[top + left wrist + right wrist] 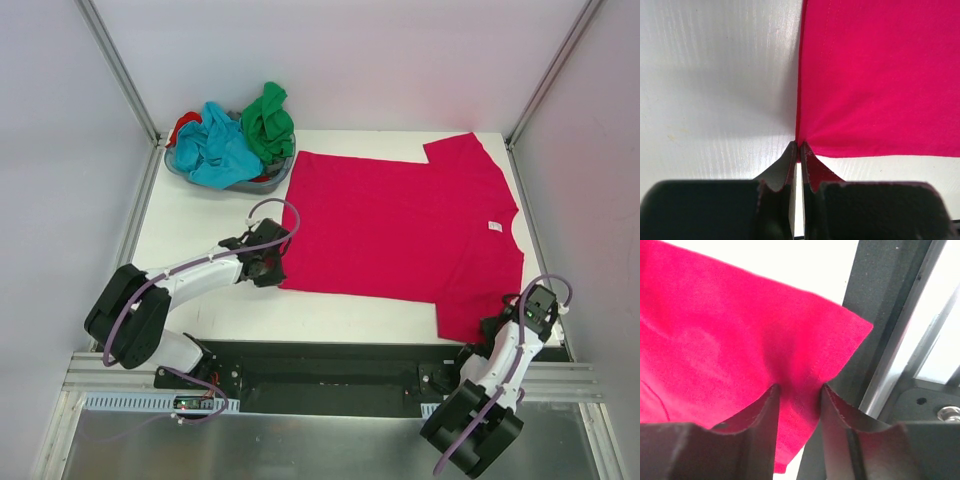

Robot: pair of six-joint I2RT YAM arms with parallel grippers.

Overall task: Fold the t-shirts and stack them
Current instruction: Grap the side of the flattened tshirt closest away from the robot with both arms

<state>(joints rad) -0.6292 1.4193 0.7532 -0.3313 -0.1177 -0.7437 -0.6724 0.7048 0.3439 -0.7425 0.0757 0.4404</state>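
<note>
Left pincer (799,148) clamped on a hem corner of the crimson-pink t-shirt (400,225), shirt spread flat ahead on the white table (200,225), right pincer (799,390) closing on its sleeve edge, black rail (880,315) just beside, grey basket (262,181) holding turquoise-blue t-shirt (215,150) and green t-shirt (268,122) well beyond left pincer

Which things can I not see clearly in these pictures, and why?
- Red shirt: top view, mostly buried under the blue shirt in the basket.
- Neck label print: top view, too small.
- Pink shirt, near sleeve tip: top view, behind the right gripper.
</note>
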